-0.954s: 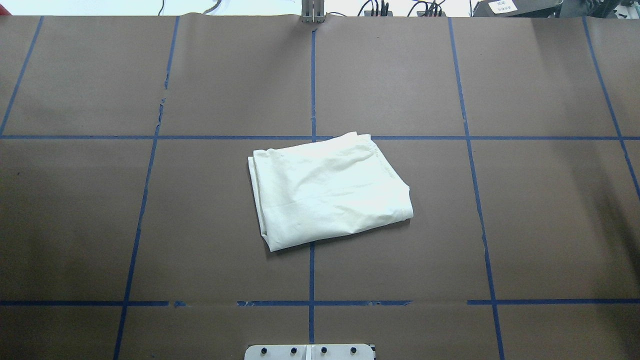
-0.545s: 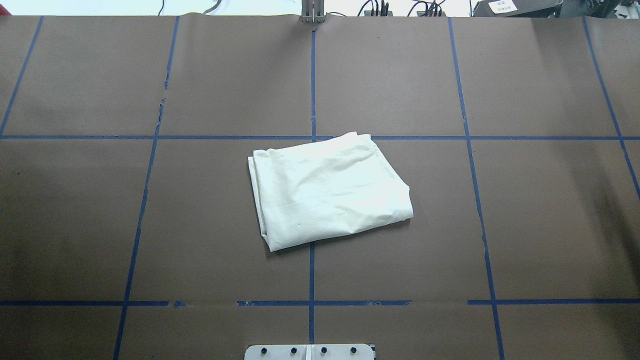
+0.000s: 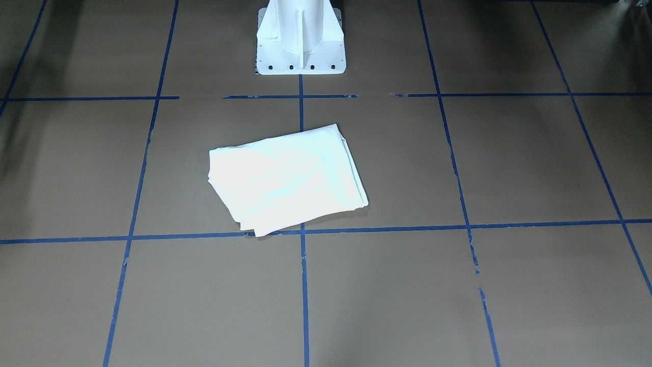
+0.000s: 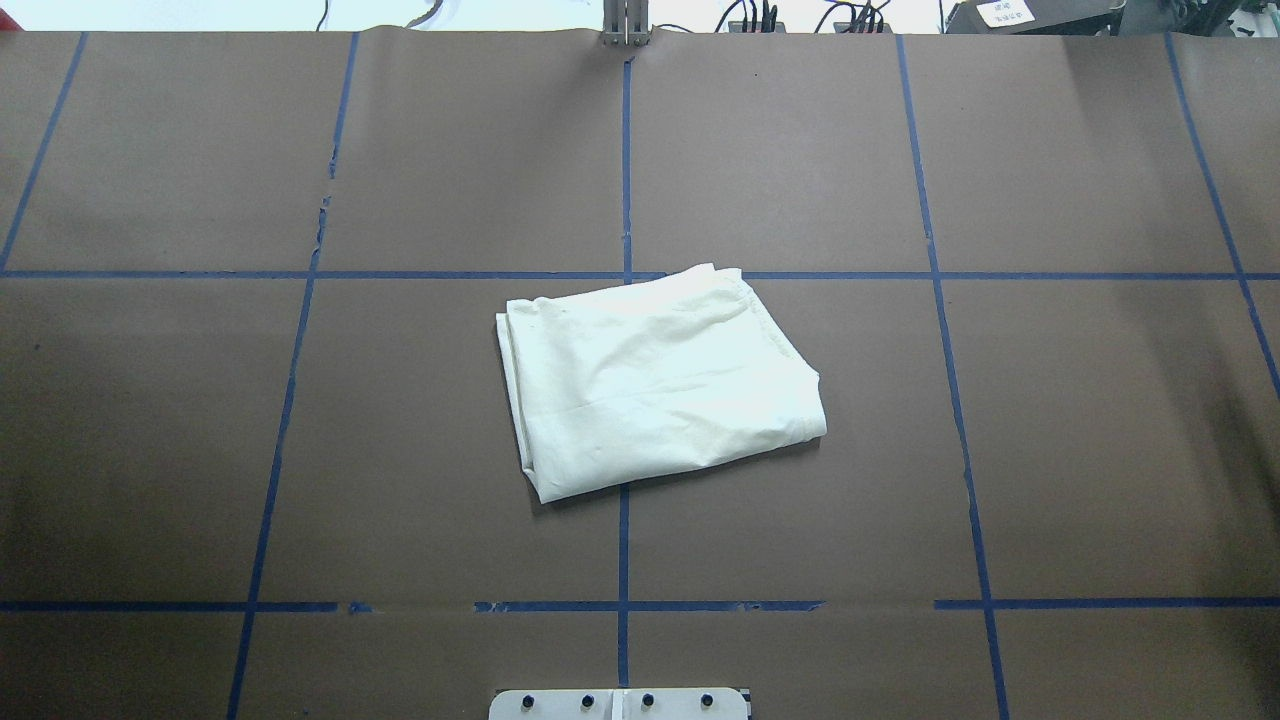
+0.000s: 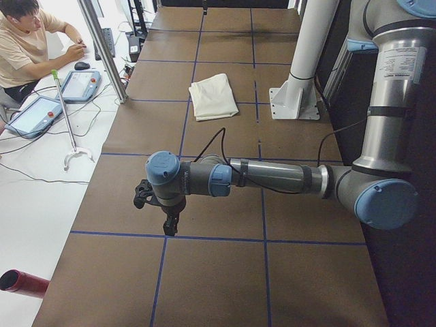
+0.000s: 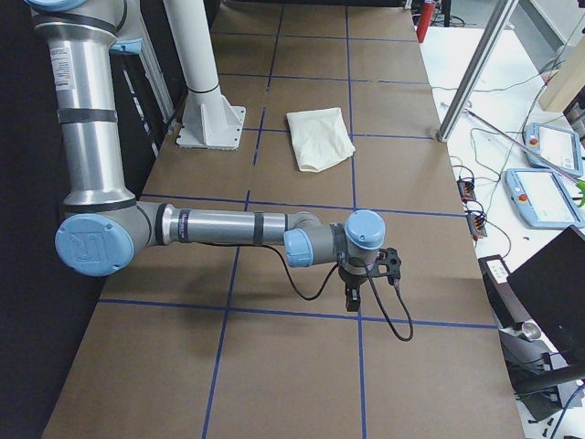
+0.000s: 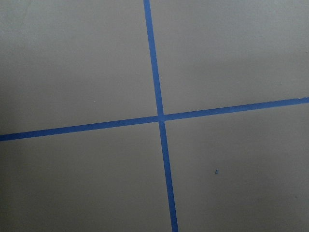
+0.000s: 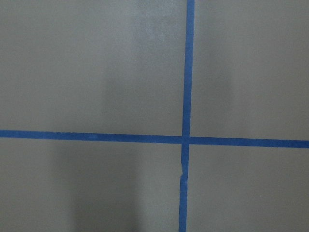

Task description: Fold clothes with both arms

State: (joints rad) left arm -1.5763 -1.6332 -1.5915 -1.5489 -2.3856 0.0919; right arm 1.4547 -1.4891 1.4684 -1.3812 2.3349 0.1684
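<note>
The red tube off the brown paper-covered table's far left corner hasn't shifted, showing the same overhead as before.

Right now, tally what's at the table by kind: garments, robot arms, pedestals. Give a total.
Garments: 1, the folded cream shirt
Robot arms: 2, the left arm and the right arm
Pedestals: 1, the white pedestal
Total: 4
</note>
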